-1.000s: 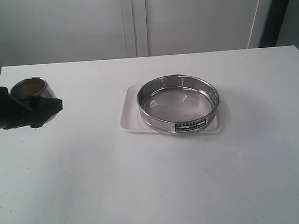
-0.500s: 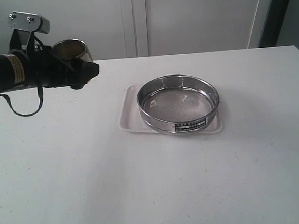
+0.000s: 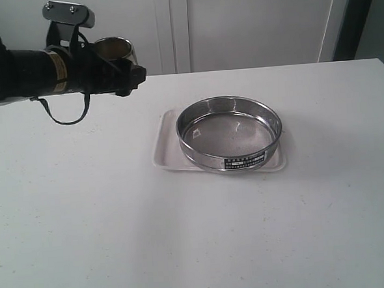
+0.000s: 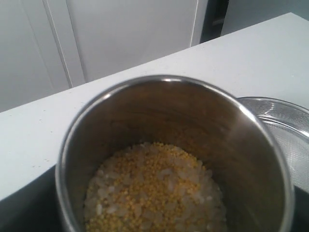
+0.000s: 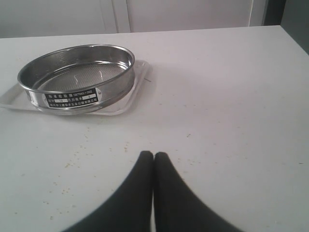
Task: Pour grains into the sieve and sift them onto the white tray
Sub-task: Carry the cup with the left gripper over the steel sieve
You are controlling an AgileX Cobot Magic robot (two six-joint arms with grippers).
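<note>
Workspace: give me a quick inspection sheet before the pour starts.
Surface: white table, with tiny specks near the right gripper.
Job's things: sieve sits on the white tray, no grains seen on its mesh; the grains lie in the steel cup, which is upright in the air, left of the sieve.
Clutter: nothing seen.
Grippers: left gripper closed on the steel cup; right gripper shut, holding nothing.
Cables: black cable loop hangs under the left arm, off the table.
Surroundings: pale cabinet doors behind the table.
</note>
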